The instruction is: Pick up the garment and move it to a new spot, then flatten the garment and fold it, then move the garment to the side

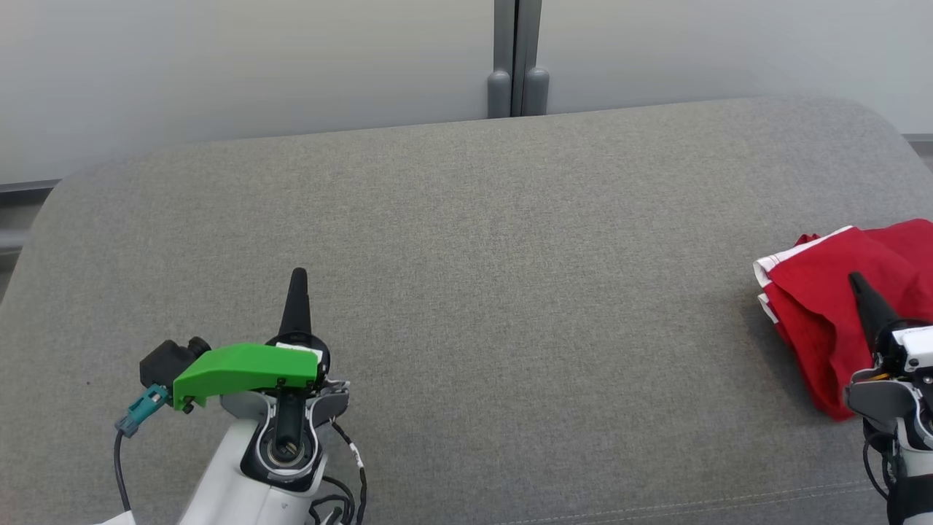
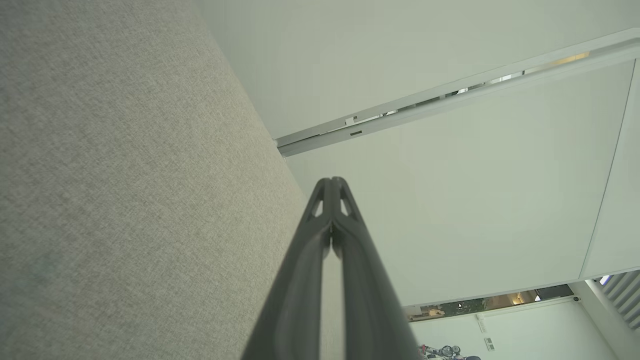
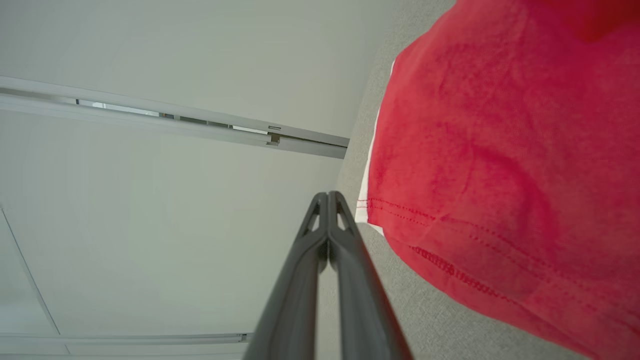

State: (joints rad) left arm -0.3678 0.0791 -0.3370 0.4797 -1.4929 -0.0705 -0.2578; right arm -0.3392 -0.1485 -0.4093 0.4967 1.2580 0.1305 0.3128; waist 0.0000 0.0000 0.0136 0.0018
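Observation:
A red garment (image 1: 838,306) with white trim lies folded at the right edge of the grey cushioned surface (image 1: 474,277), cut off by the picture's border. Up close in the right wrist view the garment (image 3: 500,165) shows red cloth with stitched hems. My right gripper (image 1: 856,281) is shut with nothing between its fingers, its tips over the garment's near part. At the lower left my left gripper (image 1: 298,275) is shut and empty above bare cushion. Its closed tips (image 2: 332,181) point past the cushion's edge.
A pale wall with a grey vertical post (image 1: 517,58) runs behind the cushion. The cushion's rounded far corners and stitched front seam (image 1: 692,503) mark its limits. Wide bare fabric lies between the two grippers.

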